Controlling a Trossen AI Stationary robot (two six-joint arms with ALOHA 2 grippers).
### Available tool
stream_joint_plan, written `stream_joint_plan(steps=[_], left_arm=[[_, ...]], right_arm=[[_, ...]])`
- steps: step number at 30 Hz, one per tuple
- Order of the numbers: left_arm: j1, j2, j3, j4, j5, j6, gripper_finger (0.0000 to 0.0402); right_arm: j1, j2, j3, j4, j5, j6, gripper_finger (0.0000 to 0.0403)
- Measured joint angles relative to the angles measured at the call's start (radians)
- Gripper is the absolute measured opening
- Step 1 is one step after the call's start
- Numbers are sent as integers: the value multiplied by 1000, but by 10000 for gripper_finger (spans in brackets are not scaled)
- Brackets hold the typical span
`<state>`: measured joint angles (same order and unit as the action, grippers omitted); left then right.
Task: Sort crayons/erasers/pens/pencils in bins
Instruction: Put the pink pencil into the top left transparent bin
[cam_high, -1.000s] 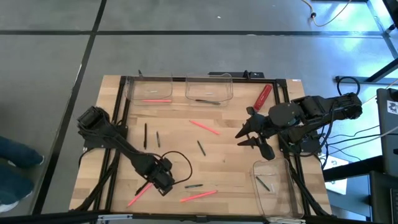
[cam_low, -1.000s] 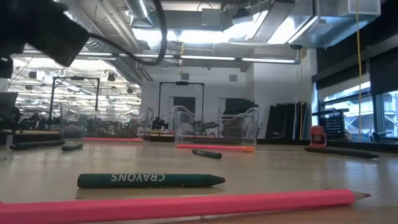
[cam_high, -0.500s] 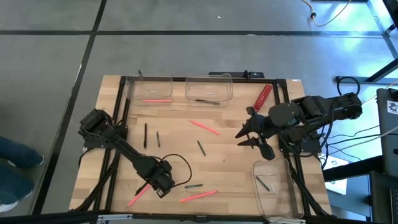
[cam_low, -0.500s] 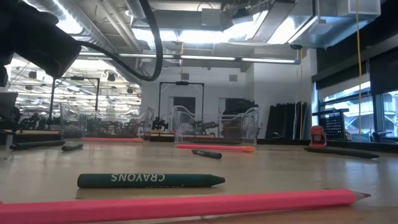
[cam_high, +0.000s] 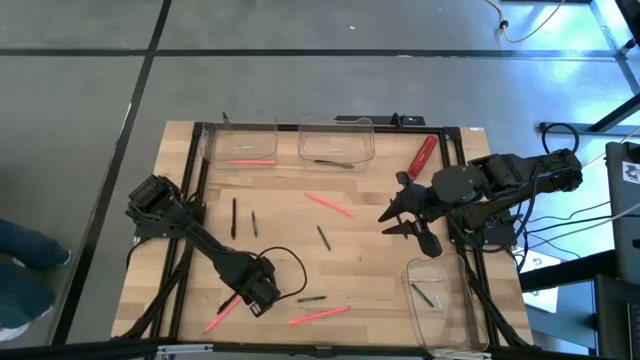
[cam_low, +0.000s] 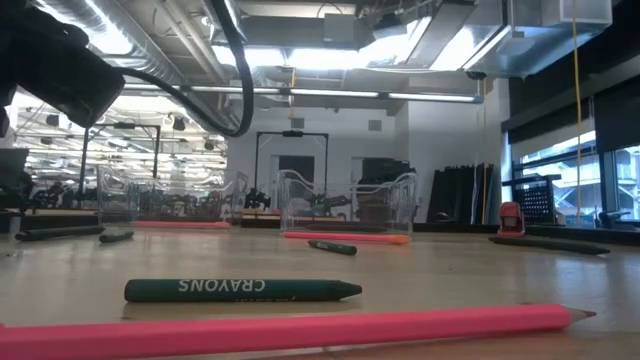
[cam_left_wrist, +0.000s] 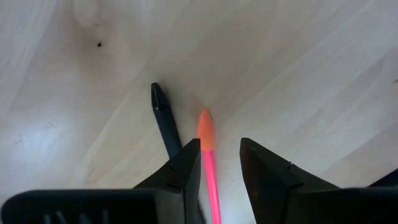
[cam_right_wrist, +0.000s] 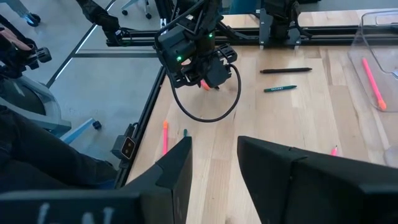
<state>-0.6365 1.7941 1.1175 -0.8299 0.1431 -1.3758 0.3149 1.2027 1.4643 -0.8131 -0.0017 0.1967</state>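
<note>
Wooden table (cam_high: 360, 250), three clear bins (cam_high: 336, 140) at its edges. Left gripper (cam_left_wrist: 214, 158), near left: fingers parted astride a pink pencil (cam_left_wrist: 208, 149), a black pen (cam_left_wrist: 163, 118) just beside, presumably aligning to grasp. Right gripper (cam_high: 400, 215) waits released, right.

Two dark arms, black looping cable, seemingly green indicator lights.

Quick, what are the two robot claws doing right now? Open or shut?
Left gripper: open, low over the table, its fingers either side of a pink pencil, not yet gripping it.
Right gripper: open, holding nothing.
</note>
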Motion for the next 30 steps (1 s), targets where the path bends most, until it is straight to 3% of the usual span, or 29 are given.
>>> stream_joint_plan(steps=[25,30], left_arm=[[-23,34,-8,25,-12,-1,108],[-25,40,-11,29,-21,-2,90]], right_arm=[[0,0,0,0,0,0,130],[0,0,0,-1,0,0,130]])
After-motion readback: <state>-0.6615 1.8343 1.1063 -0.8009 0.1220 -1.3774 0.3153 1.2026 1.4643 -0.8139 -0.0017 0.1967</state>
